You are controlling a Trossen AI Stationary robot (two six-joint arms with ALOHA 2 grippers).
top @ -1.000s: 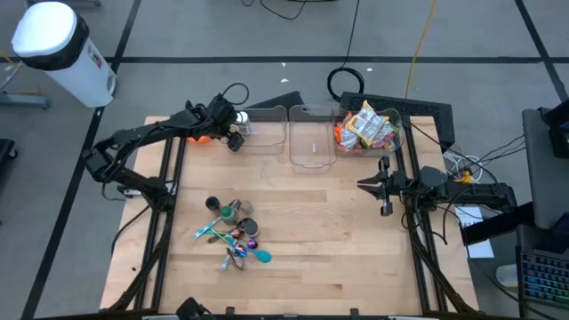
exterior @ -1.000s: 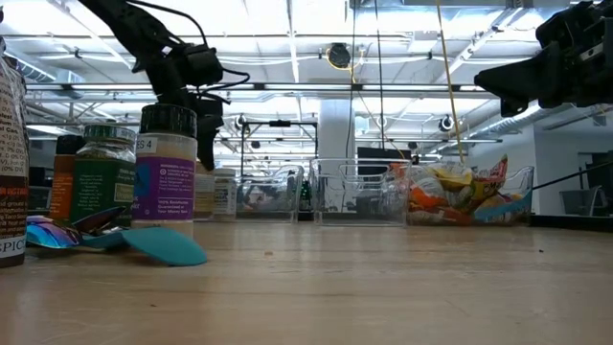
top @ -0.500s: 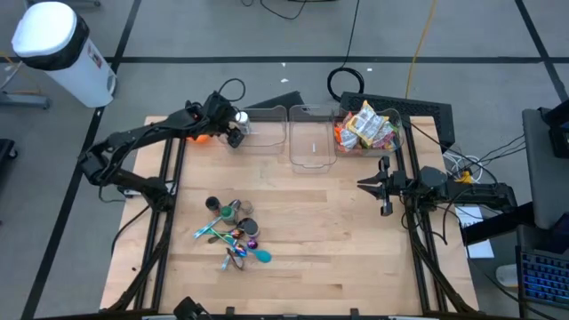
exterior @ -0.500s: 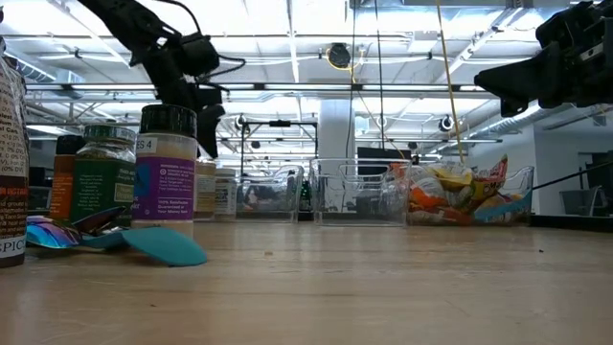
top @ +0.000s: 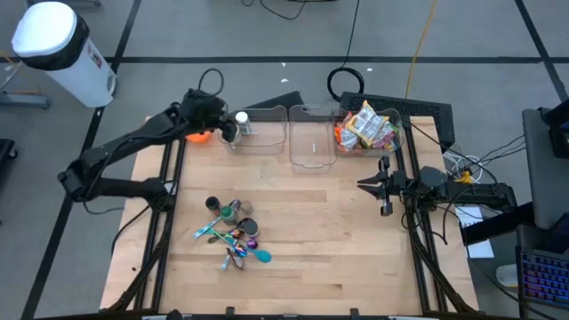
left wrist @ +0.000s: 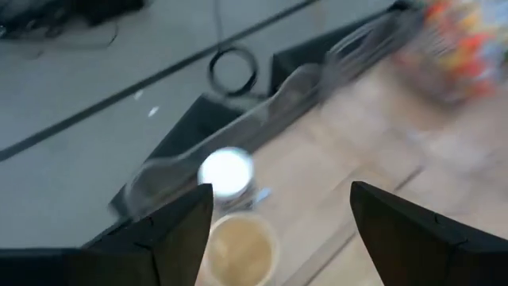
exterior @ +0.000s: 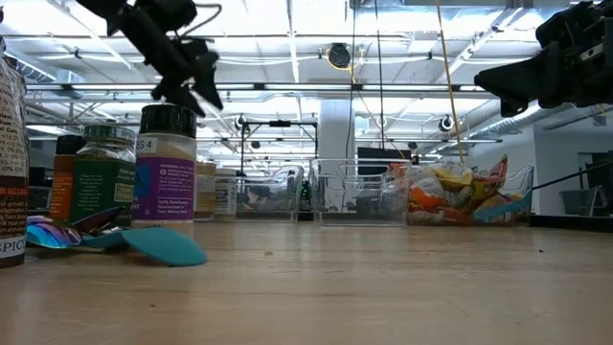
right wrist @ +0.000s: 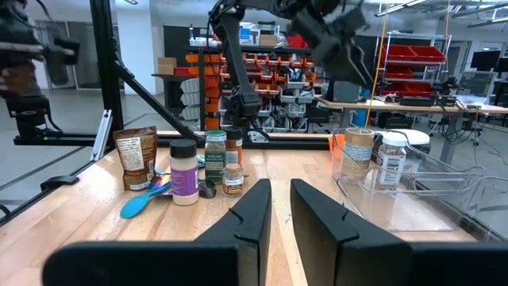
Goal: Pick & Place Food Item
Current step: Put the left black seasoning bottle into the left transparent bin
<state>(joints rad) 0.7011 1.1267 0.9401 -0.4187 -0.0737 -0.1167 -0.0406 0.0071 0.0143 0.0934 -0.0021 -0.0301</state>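
Two jars stand upright in the left clear bin (top: pixel 264 130) at the table's far side: a white-lidded jar (top: pixel 242 118) (left wrist: pixel 226 171) and a tan-topped jar (left wrist: pixel 238 248). My left gripper (top: pixel 227 132) (left wrist: pixel 282 195) hangs open above them, slanting down, with nothing between its fingers. In the low view it (exterior: pixel 194 89) is high above the spice jars. My right gripper (top: pixel 368 184) (right wrist: pixel 281 195) waits shut and level at the table's right, empty.
A middle clear bin (top: pixel 311 142) stands next to a right bin (top: pixel 364 126) full of snack packets. Several spice jars and coloured spoons (top: pixel 233 235) lie at the near left. An orange object (top: pixel 197 136) sits left of the bins. Bare wood lies in the middle.
My left gripper has risen from just over the jars in the left bin, tipping nearer to level. The jars have stayed where they were.
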